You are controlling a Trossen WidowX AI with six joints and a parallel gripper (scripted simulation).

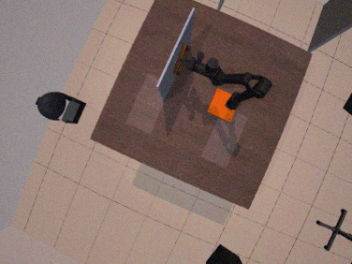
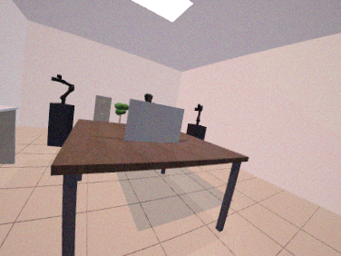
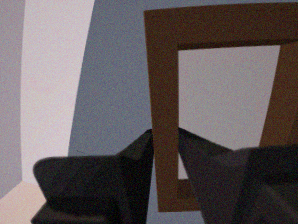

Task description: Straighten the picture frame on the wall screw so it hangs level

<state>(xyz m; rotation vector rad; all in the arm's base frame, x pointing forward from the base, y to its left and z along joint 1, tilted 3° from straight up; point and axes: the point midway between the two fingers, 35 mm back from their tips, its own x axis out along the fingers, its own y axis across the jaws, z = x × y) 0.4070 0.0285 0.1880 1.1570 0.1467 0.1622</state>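
Observation:
The brown picture frame [image 3: 162, 90] [image 1: 180, 63] hangs against the grey-blue wall panel [image 3: 115, 85] [image 1: 174, 56] [image 2: 154, 123]. In the wrist view the frame fills the right half, its bars slightly tilted, with a pale picture inside. My gripper [image 3: 164, 133] [image 1: 187, 60] is shut on the frame's bar, one dark finger on each side of it. In the overhead view the arm reaches from its orange base [image 1: 221, 104] to the panel. In the exterior view only the panel's back shows; the frame is hidden. The screw and notched strip are hidden.
The panel stands upright on a brown wooden table [image 1: 140, 140] [image 2: 113, 152]. Around the table on the tiled floor are a dark pedestal with another arm [image 2: 61, 120], a small plant [image 2: 121, 109] and a black chair [image 1: 58, 107].

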